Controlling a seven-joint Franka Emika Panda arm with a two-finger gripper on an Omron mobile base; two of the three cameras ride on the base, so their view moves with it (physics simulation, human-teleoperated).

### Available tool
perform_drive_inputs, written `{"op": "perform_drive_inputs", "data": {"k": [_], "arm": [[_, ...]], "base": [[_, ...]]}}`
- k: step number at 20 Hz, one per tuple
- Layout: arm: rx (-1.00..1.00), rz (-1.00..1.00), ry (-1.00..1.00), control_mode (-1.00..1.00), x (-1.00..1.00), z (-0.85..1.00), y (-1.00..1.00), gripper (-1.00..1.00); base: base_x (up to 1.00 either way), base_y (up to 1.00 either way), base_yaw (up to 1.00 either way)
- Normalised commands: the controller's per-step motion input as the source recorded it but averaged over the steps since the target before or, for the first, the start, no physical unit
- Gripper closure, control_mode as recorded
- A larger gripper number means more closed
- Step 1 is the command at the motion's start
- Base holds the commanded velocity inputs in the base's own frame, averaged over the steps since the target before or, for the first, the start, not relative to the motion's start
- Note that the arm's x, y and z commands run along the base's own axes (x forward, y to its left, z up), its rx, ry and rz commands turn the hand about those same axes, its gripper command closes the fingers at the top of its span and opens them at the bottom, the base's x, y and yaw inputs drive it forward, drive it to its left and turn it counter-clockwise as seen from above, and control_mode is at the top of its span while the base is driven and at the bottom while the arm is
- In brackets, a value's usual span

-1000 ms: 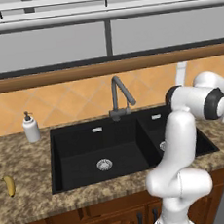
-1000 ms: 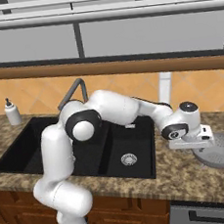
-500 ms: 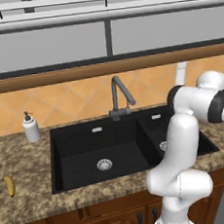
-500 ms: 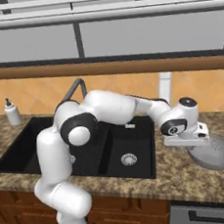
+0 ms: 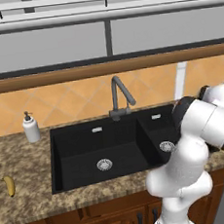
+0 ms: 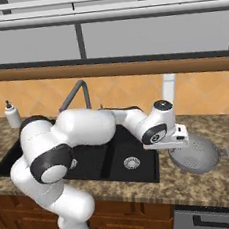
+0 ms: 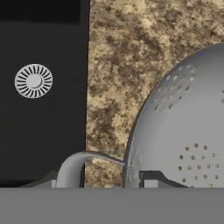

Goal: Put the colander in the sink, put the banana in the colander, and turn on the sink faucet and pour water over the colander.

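Observation:
The colander, a silver-grey holed bowl, hangs tilted just over the granite counter to the right of the sink. My gripper is shut on its near rim. In the hand view the colander takes up the right side, one side handle sticks out at the lower left, and the gripper pinches the rim. The black sink with its round drain lies to the left. The banana rests on the counter far left of the sink. The faucet stands behind the basins, and no water runs.
A white soap dispenser stands at the back left of the sink. A wooden ledge and a window run behind the counter. The tiled wall rises close behind the faucet. My arm reaches across the small right basin.
My gripper has carried the colander left across the counter, from near the right edge toward the sink's right rim. The banana and the faucet have stayed put.

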Motion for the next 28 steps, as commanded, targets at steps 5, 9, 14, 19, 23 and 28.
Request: {"op": "perform_drive_inputs", "data": {"k": [5, 9, 14, 19, 23, 28], "arm": [[-0.05, 0.02, -0.05, -1.0, -0.05, 0.46, 1.0, 1.0], [-0.01, 0.02, 0.0, -1.0, 0.0, 0.44, 1.0, 1.0], [0.0, 0.03, 0.0, -1.0, 0.0, 0.32, 1.0, 1.0], [-0.01, 0.04, 0.0, -1.0, -0.01, 0.17, 1.0, 1.0], [-0.02, 0.05, 0.0, -1.0, 0.0, 0.11, 1.0, 1.0], [-0.02, 0.05, 0.0, -1.0, 0.0, 0.01, 1.0, 1.0]], "base": [[0.0, 0.0, 0.0], [0.0, 0.0, 0.0], [0.0, 0.0, 0.0], [0.0, 0.0, 0.0], [0.0, 0.0, 0.0], [0.0, 0.0, 0.0]]}}
